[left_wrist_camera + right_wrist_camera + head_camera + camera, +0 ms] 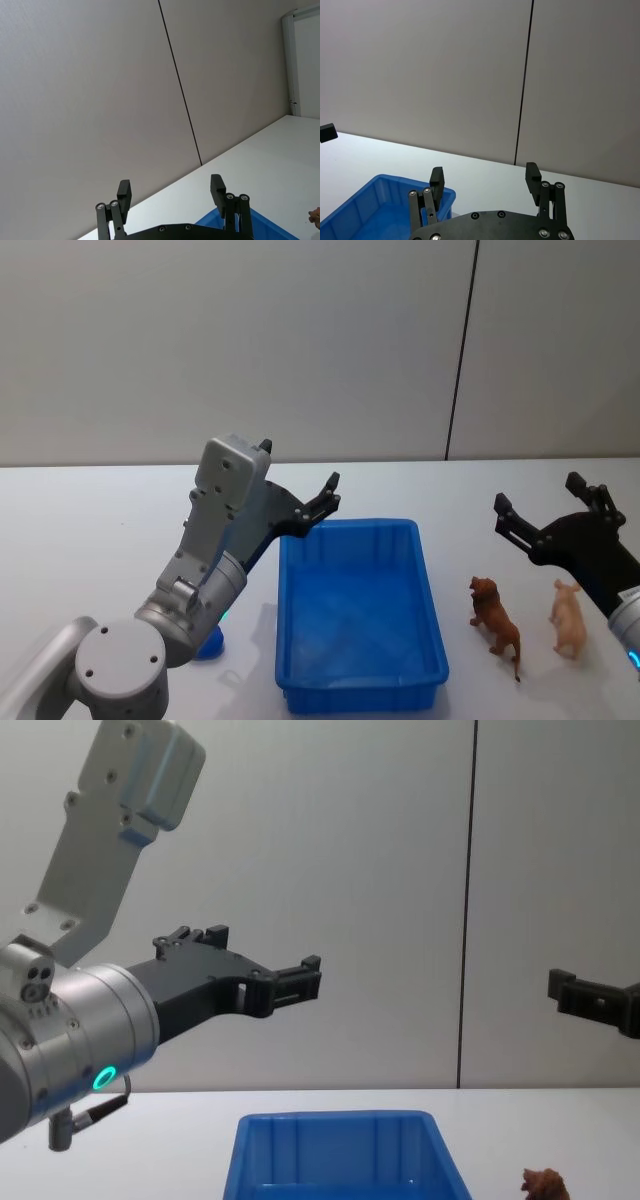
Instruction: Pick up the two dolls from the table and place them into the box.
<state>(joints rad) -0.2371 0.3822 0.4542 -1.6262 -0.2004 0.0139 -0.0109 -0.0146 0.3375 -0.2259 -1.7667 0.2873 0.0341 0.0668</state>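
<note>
The blue box (300, 580) sits on the white table, low in the middle, and nothing shows inside it. Its rim also shows in the chest view (340, 1122) and the right wrist view (380, 181). A bright blue rounded doll (211, 644) lies left of the box, mostly hidden under my left arm. The pale pink doll (568, 618) stands right of the box. My left gripper (298, 468) hangs open in the air above the box's far left corner. My right gripper (540, 495) is open too, raised behind the pink doll. Nothing is held between either gripper's fingers (216, 186) (532, 175).
A brown lion figure (495, 618) stands between the box and the pink doll; its head peeks into the chest view (545, 1183). A grey wall with a dark vertical seam (460, 350) rises behind the table. Bare tabletop (90, 530) stretches to the far left.
</note>
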